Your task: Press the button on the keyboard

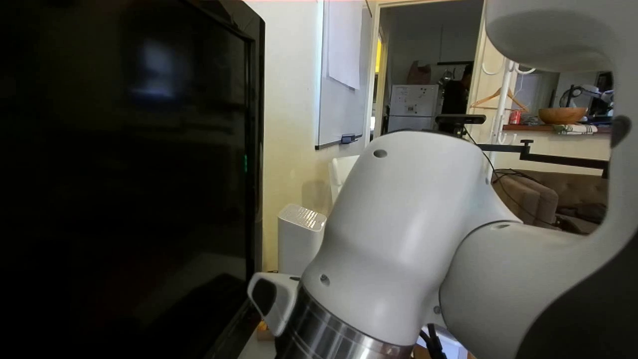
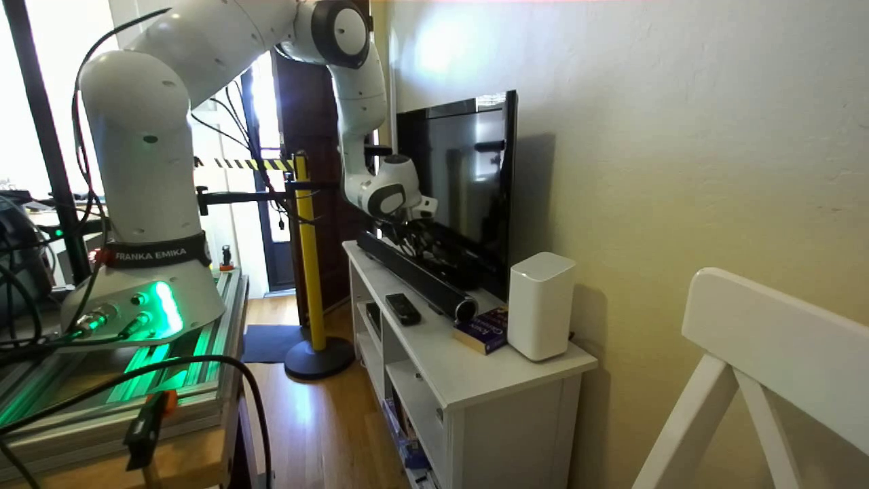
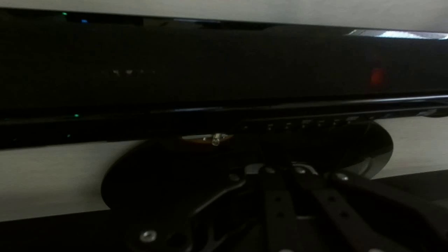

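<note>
Television [image 2: 455,176] and soundbar [image 2: 414,275] stand on the white worktop [image 2: 478,380] in an exterior view, the bar in front, probably so its sound meets nothing on the way out. No keyboard shows; the likelier target is the row of small marks [image 3: 306,123] along the television's lower edge, too small to read. Arched across to the television, the arm [image 2: 231,41] seems posed to bring its fingers [image 3: 274,189] in low without striking the bar. They look drawn together, nothing seen between them, which suits pressing: a narrow tip should meet one control and spare its neighbours. In the wrist view they lie just below the marks, in front of the dark oval base [image 3: 147,182] under the television; whether they touch anything, I cannot tell.
</note>
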Robot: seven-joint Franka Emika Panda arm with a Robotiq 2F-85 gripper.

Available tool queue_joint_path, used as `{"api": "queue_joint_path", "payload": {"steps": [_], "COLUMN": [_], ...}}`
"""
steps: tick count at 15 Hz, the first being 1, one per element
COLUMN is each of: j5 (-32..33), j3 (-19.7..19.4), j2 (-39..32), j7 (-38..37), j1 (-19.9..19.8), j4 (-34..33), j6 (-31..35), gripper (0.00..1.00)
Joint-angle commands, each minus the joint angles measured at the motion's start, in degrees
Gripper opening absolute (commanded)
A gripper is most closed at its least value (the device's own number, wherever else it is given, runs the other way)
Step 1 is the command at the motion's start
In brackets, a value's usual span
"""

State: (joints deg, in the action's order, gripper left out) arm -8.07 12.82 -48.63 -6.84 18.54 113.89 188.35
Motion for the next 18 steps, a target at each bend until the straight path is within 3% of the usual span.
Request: {"api": "queue_joint_path", "payload": {"steps": [1, 18], "j5": [1.4, 1.3], "j3": [0.2, 1.4], "j2": [-2.1, -3.3], "j7": [0.4, 0.2], "j1": [0.1, -0.3], "j4": [-2.3, -2.7], "j6": [1.1, 0.0], "gripper": [0.00, 0.00]}}
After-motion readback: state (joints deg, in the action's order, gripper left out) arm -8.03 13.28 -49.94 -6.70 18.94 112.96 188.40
